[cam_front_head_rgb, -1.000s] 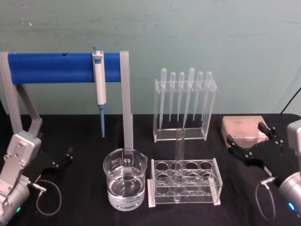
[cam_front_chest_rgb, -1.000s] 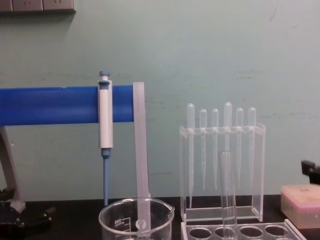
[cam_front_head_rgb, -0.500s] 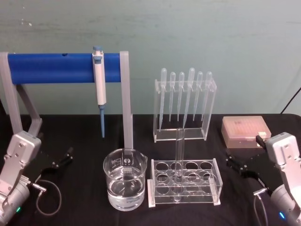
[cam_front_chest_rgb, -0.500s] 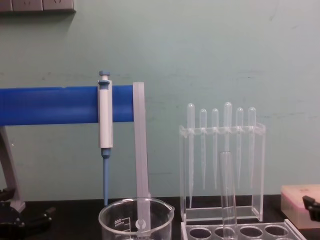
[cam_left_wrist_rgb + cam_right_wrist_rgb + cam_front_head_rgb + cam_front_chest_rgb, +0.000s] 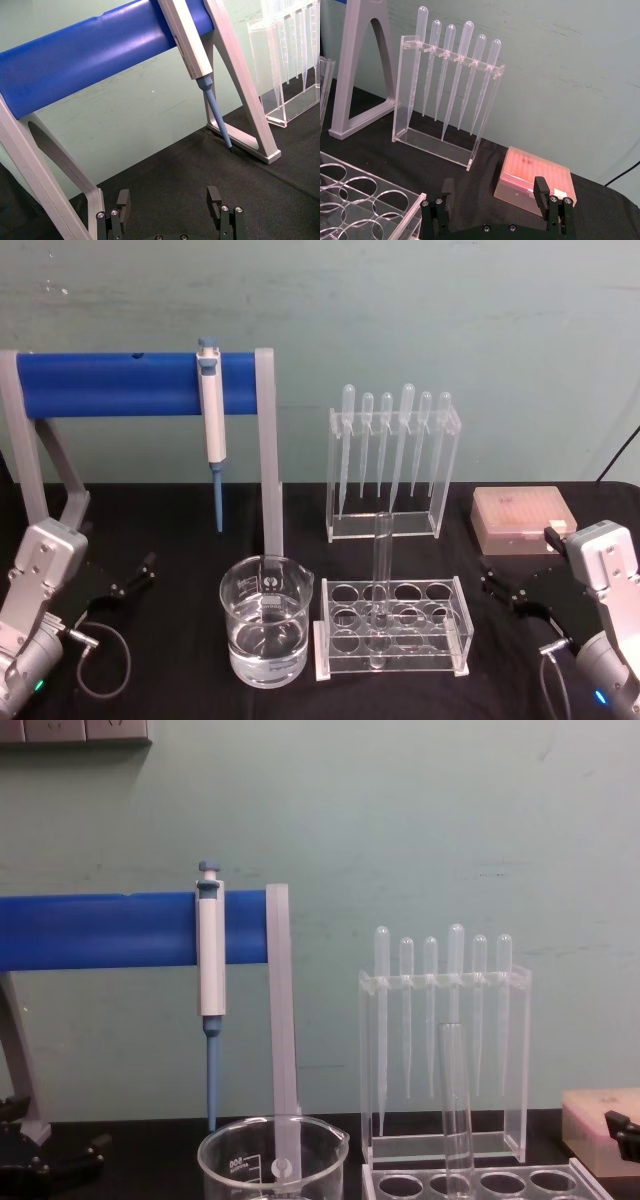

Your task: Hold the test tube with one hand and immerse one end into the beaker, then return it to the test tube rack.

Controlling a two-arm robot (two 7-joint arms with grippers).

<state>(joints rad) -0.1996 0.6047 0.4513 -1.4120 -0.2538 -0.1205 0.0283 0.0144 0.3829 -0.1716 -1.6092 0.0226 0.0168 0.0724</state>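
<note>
Since the long, clear, colourless glass test tube (image 5: pixel 381 585) stood upright in a middle hole of the low clear acrylic rack (image 5: pixel 391 629) near the front of the black table (image 5: pixel 180 540), its upper half rose free above the rack and looked the natural place to take hold. It would likely be light, stiff, smooth enough to slip and easily cracked, so a gentle squeeze and a straight upward lift seemed wise. Just beside the rack on the robot's left sat the wide clear glass beaker (image 5: pixel 265 633), partly filled with clear liquid. The black right gripper (image 5: pixel 494 214) rested low at the table's right side, jaws spread wide and empty; the black left gripper (image 5: pixel 169 212) lay likewise open at the left. Farther back stood the thin plastic pipettes (image 5: pixel 390 445) in their tall stand.
</note>
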